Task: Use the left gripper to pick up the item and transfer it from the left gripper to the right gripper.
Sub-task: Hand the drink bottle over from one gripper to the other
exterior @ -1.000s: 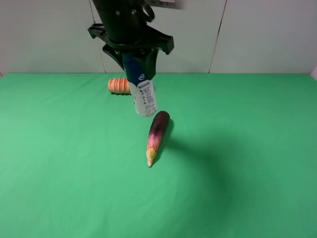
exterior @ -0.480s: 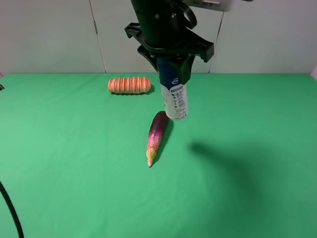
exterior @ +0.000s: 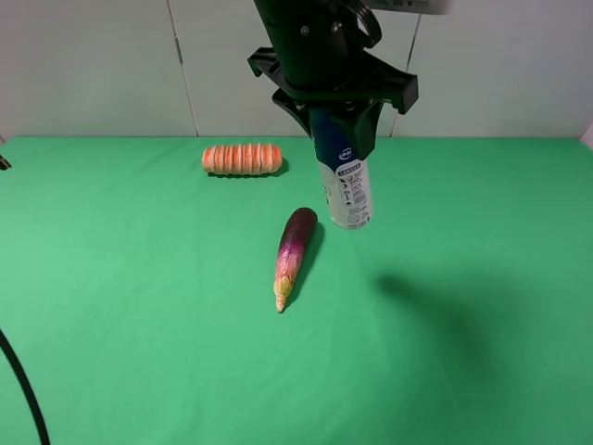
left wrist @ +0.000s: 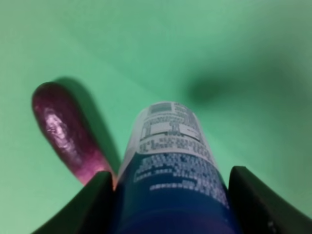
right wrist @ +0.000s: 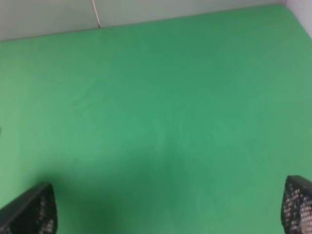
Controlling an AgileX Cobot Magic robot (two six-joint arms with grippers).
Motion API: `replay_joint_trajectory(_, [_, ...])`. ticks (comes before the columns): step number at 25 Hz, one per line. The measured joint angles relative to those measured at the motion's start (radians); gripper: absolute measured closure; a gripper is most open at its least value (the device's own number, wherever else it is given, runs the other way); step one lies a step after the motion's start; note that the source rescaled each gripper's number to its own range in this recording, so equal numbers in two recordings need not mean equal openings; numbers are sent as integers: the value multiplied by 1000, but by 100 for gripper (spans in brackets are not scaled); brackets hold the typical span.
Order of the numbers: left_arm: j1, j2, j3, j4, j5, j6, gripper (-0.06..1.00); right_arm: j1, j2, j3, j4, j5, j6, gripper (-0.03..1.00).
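My left gripper [exterior: 338, 128] is shut on the dark blue upper part of the bottle [exterior: 346, 185] and holds it upright in the air, white lower body down, above the green table just right of the purple eggplant [exterior: 295, 246]. In the left wrist view the bottle [left wrist: 168, 161] sits between the two black fingers [left wrist: 85, 207], with the eggplant [left wrist: 66, 131] below and beside it. My right gripper [right wrist: 163, 209] is open, its two fingertips [right wrist: 29, 212] wide apart over bare green cloth. It does not show in the exterior view.
A ridged orange roll [exterior: 242, 158] lies at the back of the green table [exterior: 482, 352], left of the bottle. A white wall panel [exterior: 93, 65] stands behind the table. A black cable [exterior: 23, 389] runs along the lower left edge.
My left gripper has carried the bottle to the right, from over the orange roll to past the eggplant's right side. The orange roll is now fully uncovered.
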Motion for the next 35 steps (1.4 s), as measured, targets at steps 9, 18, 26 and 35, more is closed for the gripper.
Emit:
replay_joint_trajectory(9, [0, 3, 0, -140, -63, 51, 93, 0, 0, 0, 0, 0, 0, -3])
replay_joint_trajectory(18, [0, 3, 0, -178, -115, 51, 93, 0, 0, 0, 8, -1, 0, -3])
replay_joint_trajectory(26, [73, 3, 0, -270, -121, 61, 93, 0, 74, 0, 75, -1, -63, -3])
replay_joint_trajectory(35, [195, 3, 0, -453, -119, 166, 93, 3, 322, -31, 251, -201, -355, -3])
